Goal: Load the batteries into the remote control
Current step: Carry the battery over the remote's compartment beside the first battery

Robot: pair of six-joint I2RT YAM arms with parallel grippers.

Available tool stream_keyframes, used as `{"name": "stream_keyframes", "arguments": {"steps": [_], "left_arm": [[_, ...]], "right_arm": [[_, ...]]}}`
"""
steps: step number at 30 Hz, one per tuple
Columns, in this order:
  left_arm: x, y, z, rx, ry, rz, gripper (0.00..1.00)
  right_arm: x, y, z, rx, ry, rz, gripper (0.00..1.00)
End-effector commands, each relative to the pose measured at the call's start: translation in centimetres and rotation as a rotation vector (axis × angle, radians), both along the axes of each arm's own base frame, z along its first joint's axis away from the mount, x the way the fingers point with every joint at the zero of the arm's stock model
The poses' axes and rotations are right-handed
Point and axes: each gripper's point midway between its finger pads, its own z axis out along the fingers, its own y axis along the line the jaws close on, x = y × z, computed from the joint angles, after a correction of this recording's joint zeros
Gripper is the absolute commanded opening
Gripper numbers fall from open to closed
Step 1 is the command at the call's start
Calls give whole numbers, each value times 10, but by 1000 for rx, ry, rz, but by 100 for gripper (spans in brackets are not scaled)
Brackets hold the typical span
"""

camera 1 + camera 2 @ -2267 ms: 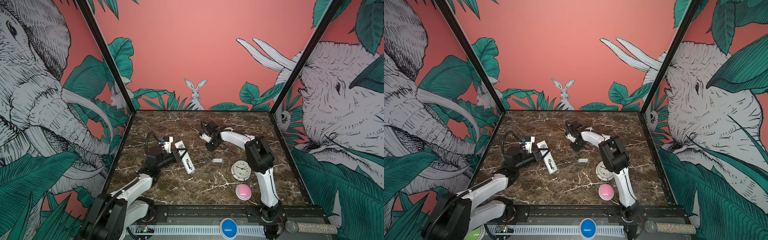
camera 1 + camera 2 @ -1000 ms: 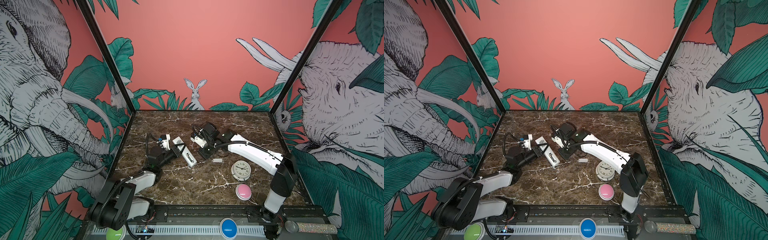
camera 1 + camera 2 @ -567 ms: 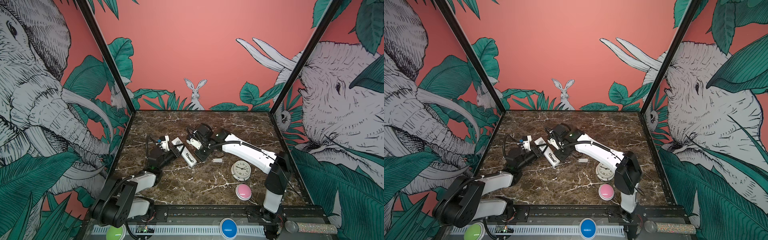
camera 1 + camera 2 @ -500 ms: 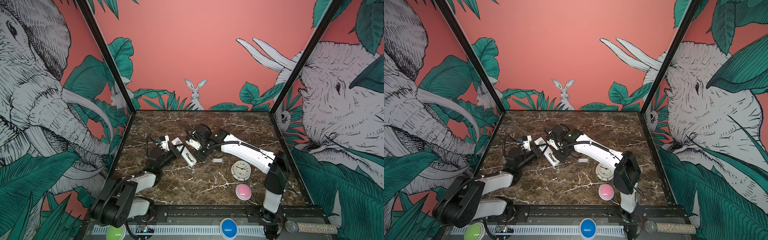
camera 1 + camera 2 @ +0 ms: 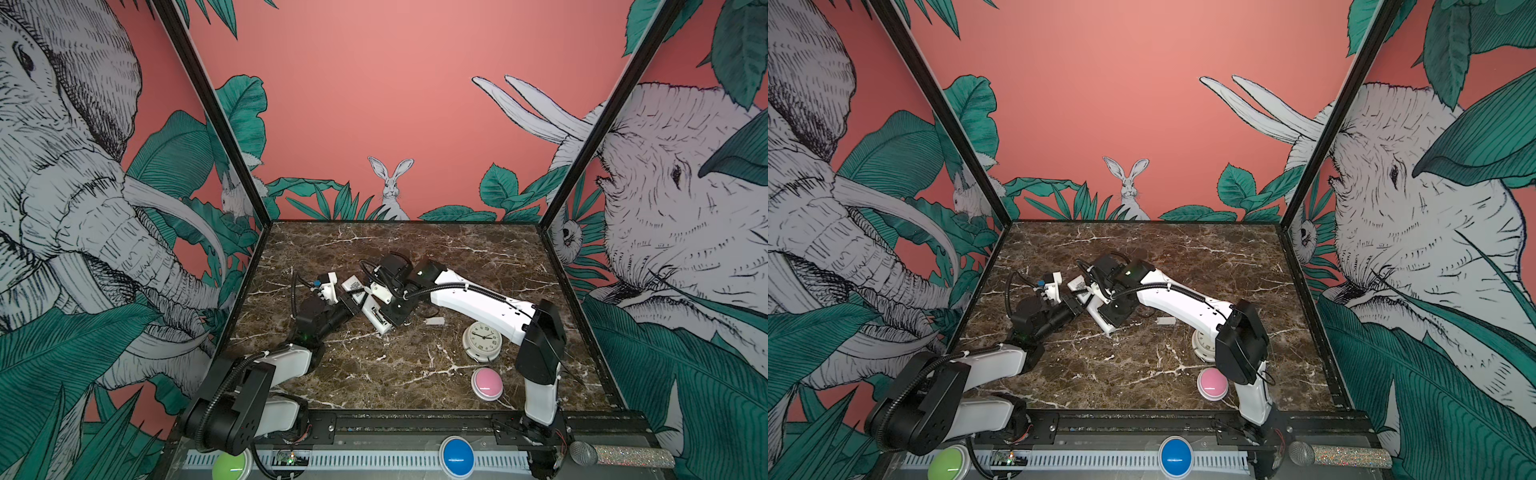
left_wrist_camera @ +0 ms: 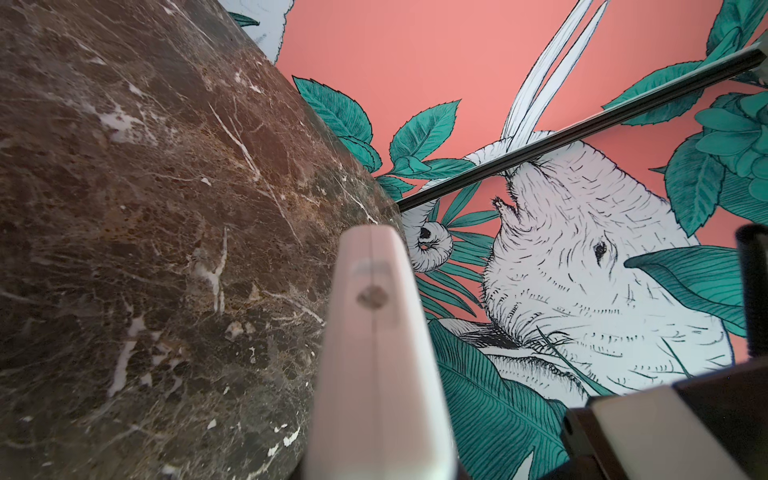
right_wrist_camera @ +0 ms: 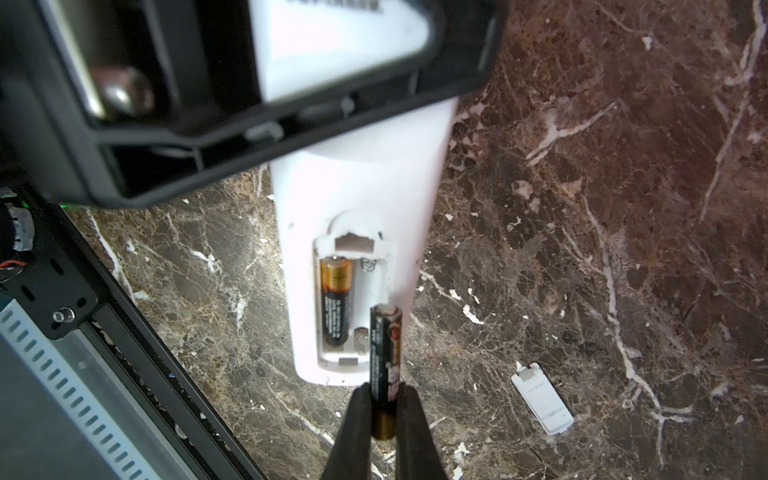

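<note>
The brown marble tabletop (image 5: 395, 374) fills the floor of the booth, and both arms reach in over its left-middle. The right arm (image 5: 478, 303) stretches across from the right side. The left arm (image 5: 291, 357) comes up from the near left corner.

Between them is the remote control (image 5: 376, 318). It is white, back side up, and set at an angle with its battery end toward the front. The left tool (image 5: 353, 300) is clenched on the remote's far half.

To the right a round white clock (image 5: 482, 340) lies face up beside the right arm. Nearer the front sits a pink push button (image 5: 487, 383). A small white battery cover (image 5: 435, 321) lies flat on the marble between the remote and the clock, apart from both.

In the right wrist view the remote's open compartment (image 7: 372, 286) shows a seated battery (image 7: 336, 301) in one slot. The slot beside it is bare. The right tool (image 7: 384, 411) is grasping a second battery (image 7: 385, 365) by one end. That battery's free end is over the edge of the bare slot, and I cannot tell whether it touches.
</note>
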Motion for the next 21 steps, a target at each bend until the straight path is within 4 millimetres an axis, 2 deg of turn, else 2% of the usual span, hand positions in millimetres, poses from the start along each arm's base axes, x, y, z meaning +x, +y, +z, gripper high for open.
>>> {"name": "stream_keyframes", "arguments": {"steps": [1, 21], "left_arm": [[0, 4, 9, -24, -39, 18, 0], [0, 5, 6, -37, -37, 27, 0]], "right_arm": [[-4, 2, 3, -16, 5, 5, 1], [-3, 4, -9, -43, 15, 4, 1]]}}
